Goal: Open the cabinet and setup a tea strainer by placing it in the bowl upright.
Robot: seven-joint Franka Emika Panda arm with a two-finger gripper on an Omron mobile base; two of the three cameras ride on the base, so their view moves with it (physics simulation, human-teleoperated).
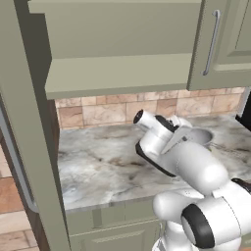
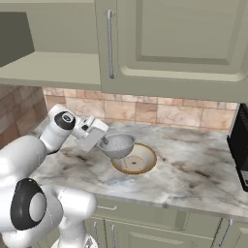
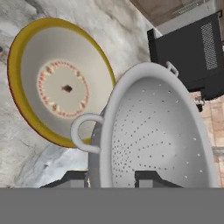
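Cabinet [image 1: 29, 122] door swung open at left edge of the left base view, shelf inside bare. End effector [image 2: 102, 141] is clamped on the rim of the tea strainer [image 2: 117, 145], holding it in the air just above the far-left edge of the bowl [image 2: 140, 162]; strainer roughly upright, mouth up, slightly tilted. Can't tell if its underside touches the bowl rim. In the hand view both fingertips [image 3: 151, 178] sit on either side of the strainer wall at the bottom.

Strainer: grey metal half-sphere, thin wall, dotted with small perforations, small loop handles on the rim. Probably light and stiff, smooth metal so likely slippery; round bottom means it could roll or tip once let go. Rim pinch looks like the sensible hold; a loop handle is the alternative.

Bowl: shallow, round, yellow-tan rim, pale inside with a brownish speckled ring in the centre, looks like ceramic, rigid, may chip. Sits on the grey marbled countertop [image 2: 193, 179], smooth stone look. Brick-tile backsplash behind, dark appliance [image 2: 240, 145] at right.
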